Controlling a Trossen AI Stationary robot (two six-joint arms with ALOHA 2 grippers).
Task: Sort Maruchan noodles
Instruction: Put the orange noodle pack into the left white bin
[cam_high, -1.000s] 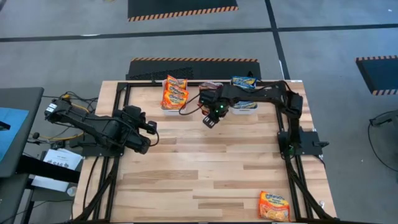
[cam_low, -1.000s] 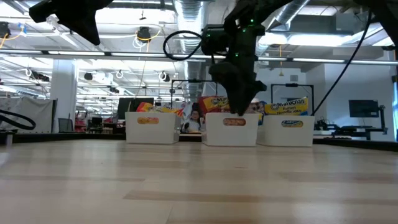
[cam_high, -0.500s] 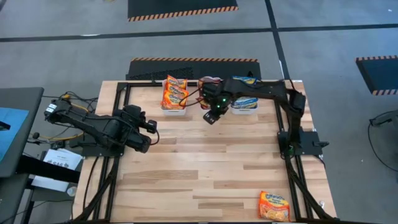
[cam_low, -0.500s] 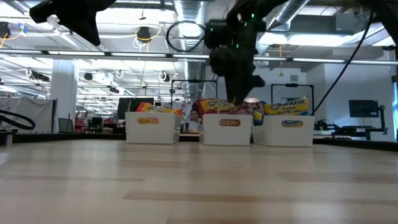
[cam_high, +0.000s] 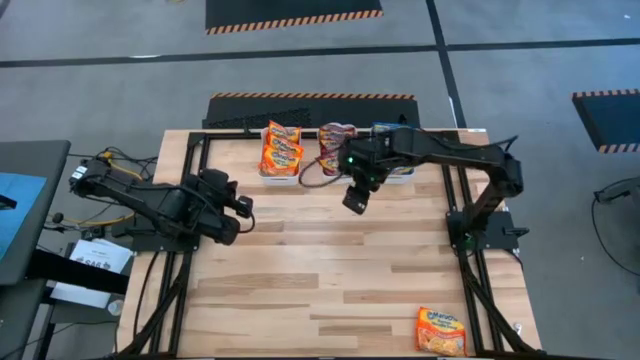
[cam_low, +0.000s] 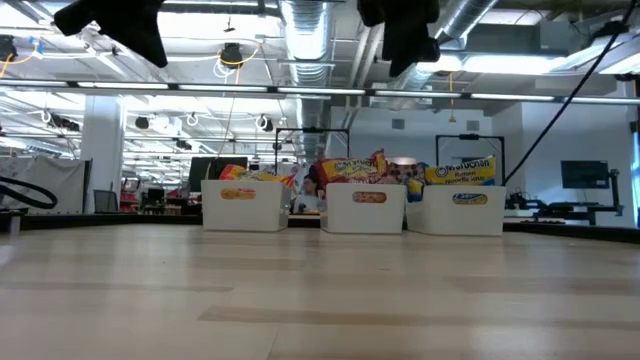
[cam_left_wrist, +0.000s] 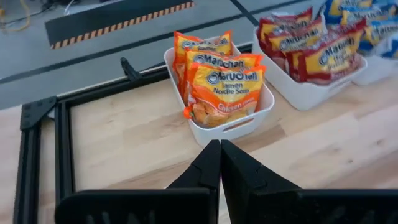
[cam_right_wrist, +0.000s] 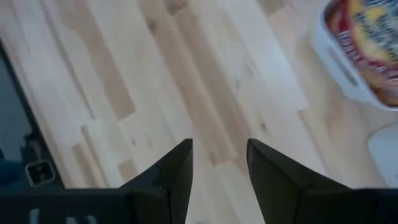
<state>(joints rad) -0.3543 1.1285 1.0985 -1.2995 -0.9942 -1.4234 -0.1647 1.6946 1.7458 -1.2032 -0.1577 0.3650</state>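
Three white bins (cam_low: 367, 208) stand in a row at the table's (cam_high: 330, 270) far edge. Orange noodles (cam_left_wrist: 219, 93) fill the left bin (cam_left_wrist: 245, 121), red packets (cam_left_wrist: 314, 53) the middle bin (cam_high: 336, 142), blue ones (cam_low: 459, 170) the right. One more orange packet (cam_high: 441, 330) lies alone at the near right corner. Right gripper (cam_high: 355, 198) hangs above bare wood just in front of the middle bin, its fingers (cam_right_wrist: 171, 174) apart and empty. Left gripper (cam_left_wrist: 219, 163) waits at the table's left side, fingers pressed together, facing the orange bin.
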